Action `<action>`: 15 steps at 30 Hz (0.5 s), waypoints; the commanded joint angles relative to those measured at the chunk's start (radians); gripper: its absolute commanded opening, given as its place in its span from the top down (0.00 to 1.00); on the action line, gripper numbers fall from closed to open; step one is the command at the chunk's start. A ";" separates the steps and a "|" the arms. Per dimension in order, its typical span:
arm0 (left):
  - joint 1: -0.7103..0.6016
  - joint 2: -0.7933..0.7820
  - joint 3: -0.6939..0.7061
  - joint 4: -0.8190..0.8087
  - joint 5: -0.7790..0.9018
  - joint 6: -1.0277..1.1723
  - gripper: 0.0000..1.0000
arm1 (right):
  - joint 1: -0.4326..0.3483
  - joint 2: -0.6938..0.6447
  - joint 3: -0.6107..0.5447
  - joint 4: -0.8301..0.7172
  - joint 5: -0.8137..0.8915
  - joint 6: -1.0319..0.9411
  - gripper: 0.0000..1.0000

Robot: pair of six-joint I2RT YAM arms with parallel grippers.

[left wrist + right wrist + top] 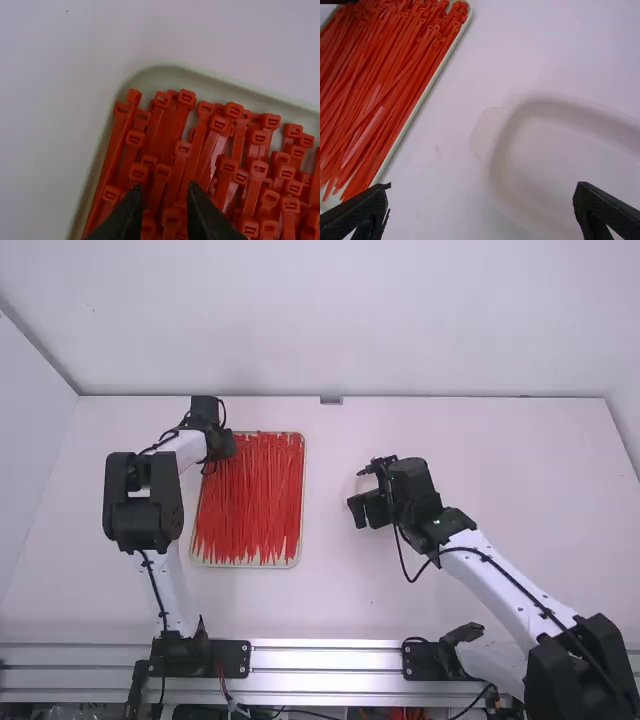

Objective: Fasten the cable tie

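A heap of red cable ties (250, 500) lies lengthwise in a pale tray (250, 564) left of the table's middle. My left gripper (214, 445) hangs low over the tray's far left corner. In the left wrist view its fingers (131, 216) stand a little apart, open, over the tie heads (215, 150), and I cannot tell if they touch any. The tray's rounded corner (165, 75) shows just beyond. My right gripper (372, 498) hovers right of the tray, open wide (482, 215), holding nothing, above a clear plastic container (555, 160).
The right wrist view has the tray's rim (424, 95) and the ties (365, 75) off to one side of the container. White table stretches around both. A back wall bounds the far edge, and a metal rail (320, 655) runs along the near edge.
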 commanded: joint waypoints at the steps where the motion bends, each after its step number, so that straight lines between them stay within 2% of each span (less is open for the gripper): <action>1: -0.010 0.014 0.012 -0.004 -0.007 -0.006 0.80 | 0.002 -0.010 0.014 -0.002 0.002 0.001 0.01; 8: -0.006 0.015 0.012 -0.008 -0.003 -0.006 0.82 | 0.001 -0.010 0.014 -0.002 0.002 0.001 0.02; 15: -0.009 0.015 0.008 -0.012 -0.003 -0.006 0.79 | -0.001 -0.010 0.014 -0.004 0.001 0.001 0.01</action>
